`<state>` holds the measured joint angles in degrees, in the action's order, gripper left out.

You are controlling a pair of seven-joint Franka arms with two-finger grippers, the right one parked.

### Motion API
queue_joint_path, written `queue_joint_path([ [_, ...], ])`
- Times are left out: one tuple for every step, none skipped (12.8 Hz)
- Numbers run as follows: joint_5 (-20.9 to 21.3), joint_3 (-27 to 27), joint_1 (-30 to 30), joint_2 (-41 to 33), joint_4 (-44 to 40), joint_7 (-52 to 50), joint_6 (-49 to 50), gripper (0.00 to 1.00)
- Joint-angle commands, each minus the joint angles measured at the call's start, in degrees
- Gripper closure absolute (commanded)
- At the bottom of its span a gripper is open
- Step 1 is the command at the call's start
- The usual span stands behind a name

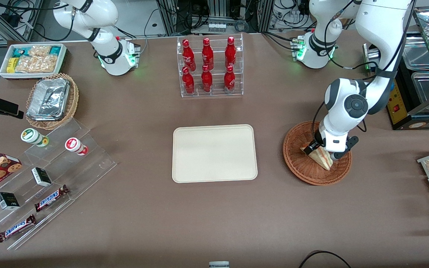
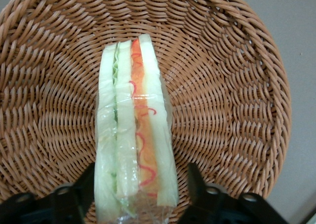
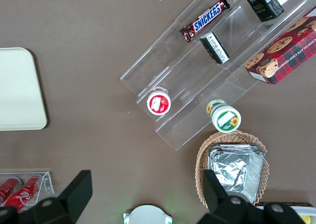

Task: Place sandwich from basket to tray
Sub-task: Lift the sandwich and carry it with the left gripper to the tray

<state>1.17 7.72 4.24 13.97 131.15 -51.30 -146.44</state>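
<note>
Sandwich (image 2: 134, 130) in basket (image 2: 232, 86); tool (image 2: 140, 184) open astride it; tray (image 1: 214, 153) bare

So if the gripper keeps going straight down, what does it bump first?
Probably the sandwich: the open gripper already has one finger on each side. Under it is the basket.

Tray (image 3: 17, 88) corner on brown table; Snickers bar (image 3: 206, 18), cookie box (image 3: 284, 50) on clear stepped stand; foil containers (image 3: 235, 171) in wicker basket.

- One sandwich (image 1: 320, 156), in one brown basket (image 1: 295, 163).
- One tray (image 1: 214, 153).
- Six red bottles (image 1: 207, 67) past the tray.
- Two Snickers bars (image 1: 32, 212).
- One gripper (image 1: 324, 150) over the basket.
</note>
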Motion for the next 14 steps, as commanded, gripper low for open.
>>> queue_joint_path([
  [0.9, -0.5, 0.4, 0.4, 0.1, -1.3, -1.0, 0.69],
  [0.9, -0.5, 0.4, 0.4, 0.0, -1.3, -0.9, 0.93],
  [0.9, -0.5, 0.4, 0.3, -0.1, -1.3, -0.9, 1.00],
  [0.9, -0.5, 0.4, -0.1, -0.2, -1.3, -0.8, 1.00],
  [0.9, -0.5, 0.4, -0.8, -0.3, -1.3, -0.3, 1.00],
  [0.9, -0.5, 0.5, -2.4, -0.5, -1.2, 0.8, 1.00],
  [1.0, -0.3, 0.6, -4.5, -1.6, -0.9, 4.5, 1.00],
  [1.1, 0.0, 0.9, -6.2, -4.4, -0.6, 10.5, 1.00],
  [1.6, 0.5, 2.3, -6.7, -8.2, -0.6, 16.3, 1.00],
  [1.7, 0.6, 4.6, -6.3, -13.1, -1.1, 22.2, 1.00],
  [1.7, 0.6, 7.0, -5.5, -17.5, -1.3, 25.9, 1.00],
  [1.6, 0.7, 9.9, -4.0, -21.8, -1.4, 28.6, 1.00],
  [1.6, 0.7, 12.3, -2.5, -25.2, -0.4, 30.7, 1.00],
  [0.9, 0.8, 13.6, -0.8, -28.0, -0.2, 31.5, 1.00],
])
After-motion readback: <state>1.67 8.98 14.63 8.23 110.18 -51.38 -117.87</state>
